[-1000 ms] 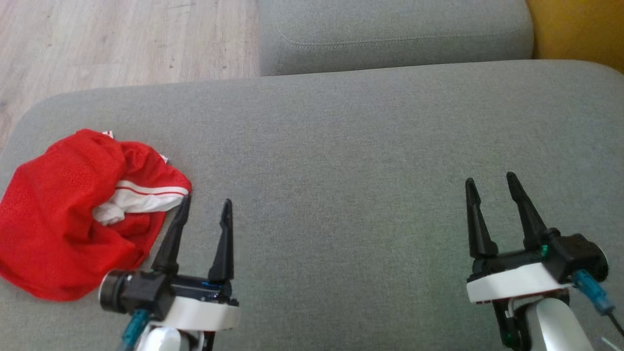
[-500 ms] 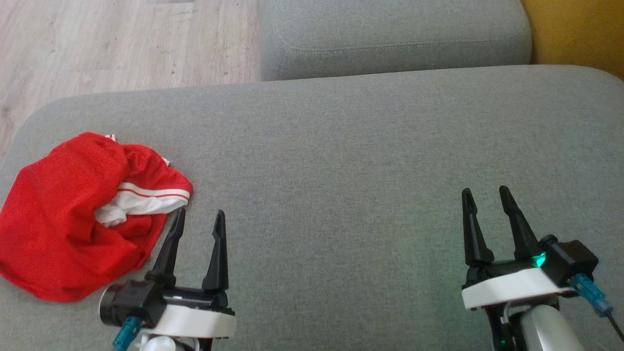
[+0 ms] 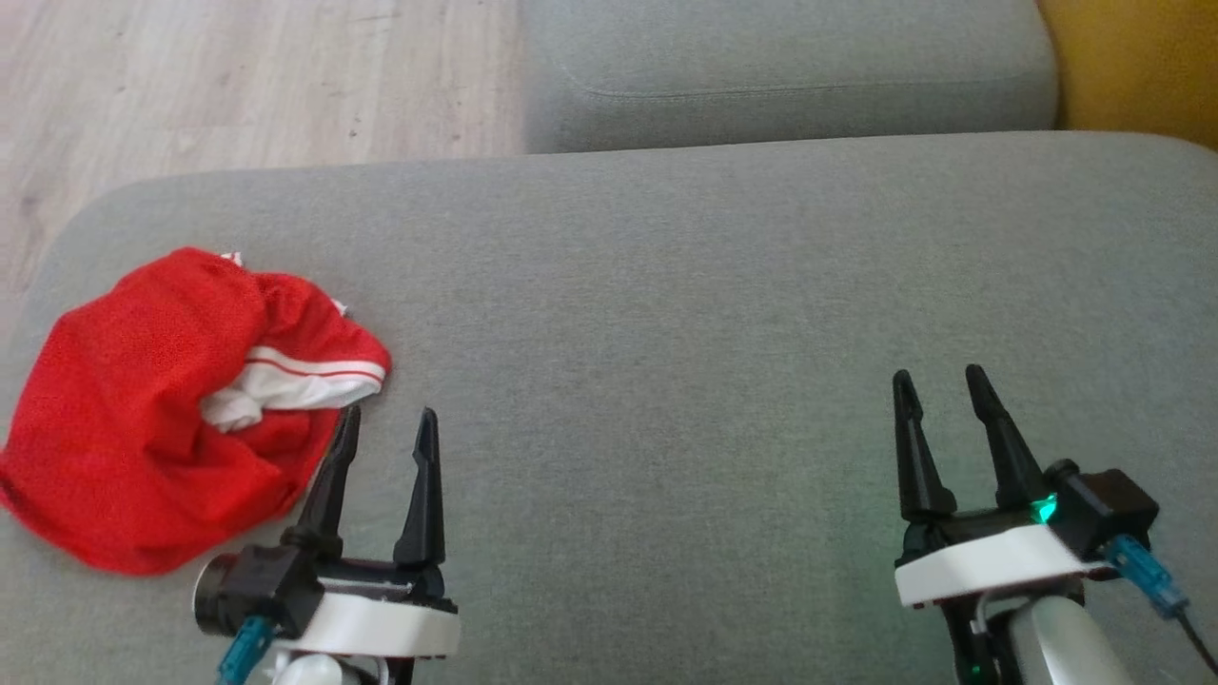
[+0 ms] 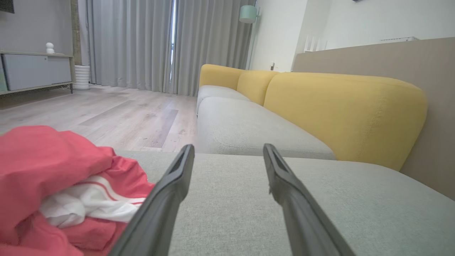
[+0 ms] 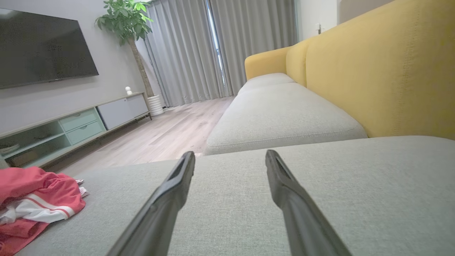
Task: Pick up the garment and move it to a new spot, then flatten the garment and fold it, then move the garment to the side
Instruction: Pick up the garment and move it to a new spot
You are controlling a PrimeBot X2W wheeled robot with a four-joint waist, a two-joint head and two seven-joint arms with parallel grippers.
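Red garment (image 3: pixel 143 419), white trim showing, crumpled at left end of grey sofa seat (image 3: pixel 666 285).
Left claw (image 3: pixel 389 413) just beside its right edge, fingers apart, empty; right claw (image 3: pixel 936 373) well apart at near right, fingers apart, empty.

Our jaws are long, tapered black fingers (image 3: pixel 422 495) on white wrist blocks (image 3: pixel 990 566), with blue-green cable plugs (image 3: pixel 1147 576) and one green light (image 3: pixel 1046 510).

Home living room: grey fabric sofa with yellow back cushions (image 5: pixel 284 117); opposite the sofa, black flat wall screen (image 5: pixel 42 53), long low cabinet (image 5: pixel 71 124), leafy potted tree (image 5: pixel 128 17), grey floor-length curtains (image 5: pixel 199 49), pale wood-plank floor (image 5: pixel 167 135).
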